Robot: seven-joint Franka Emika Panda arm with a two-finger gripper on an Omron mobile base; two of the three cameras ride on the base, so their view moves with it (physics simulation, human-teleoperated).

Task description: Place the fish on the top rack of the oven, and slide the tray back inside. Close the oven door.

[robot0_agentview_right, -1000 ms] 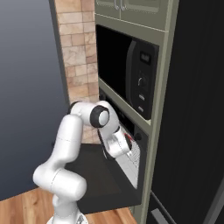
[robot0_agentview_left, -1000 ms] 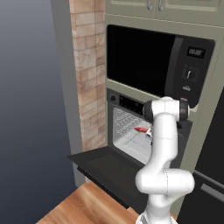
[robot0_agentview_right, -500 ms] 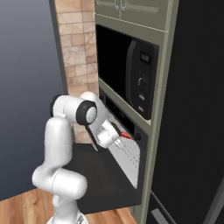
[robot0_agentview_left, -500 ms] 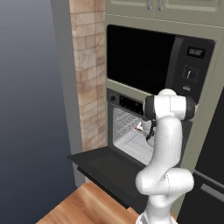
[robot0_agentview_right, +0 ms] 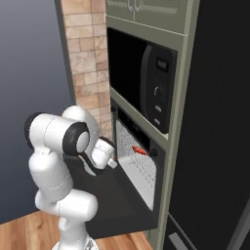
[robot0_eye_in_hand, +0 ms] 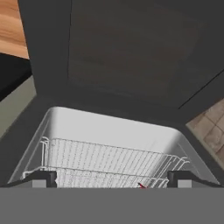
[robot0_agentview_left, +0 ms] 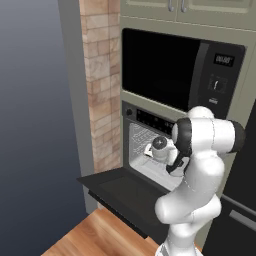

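Note:
The small red-orange fish (robot0_agentview_right: 138, 150) lies on the silver wire top rack (robot0_agentview_right: 141, 172) in the pale cavity of the black oven (robot0_agentview_left: 150, 119). In the hand view only its red tip (robot0_eye_in_hand: 142, 186) peeks over the bottom edge, on the rack (robot0_eye_in_hand: 109, 159). The oven door (robot0_agentview_left: 122, 189) hangs fully open, flat and level below the cavity. My gripper (robot0_agentview_left: 150, 150) hovers just outside the cavity mouth, above the oven door (robot0_agentview_right: 114, 200). It is open, its dark fingertips (robot0_eye_in_hand: 46, 178) stand wide apart and nothing is between them. The gripper (robot0_agentview_right: 111, 158) is clear of the fish.
A large black microwave (robot0_agentview_left: 175, 65) with a digital display sits directly above the oven. A brick column (robot0_agentview_left: 100, 85) flanks the oven on the left and a dark tall panel (robot0_agentview_right: 219, 122) on the right. Wooden floor (robot0_agentview_left: 90, 235) lies below the door.
The hand has drawn back out of the oven cavity and away from the fish, which stays on the rack. The arm's elbow has swung round. The jaws stayed open.

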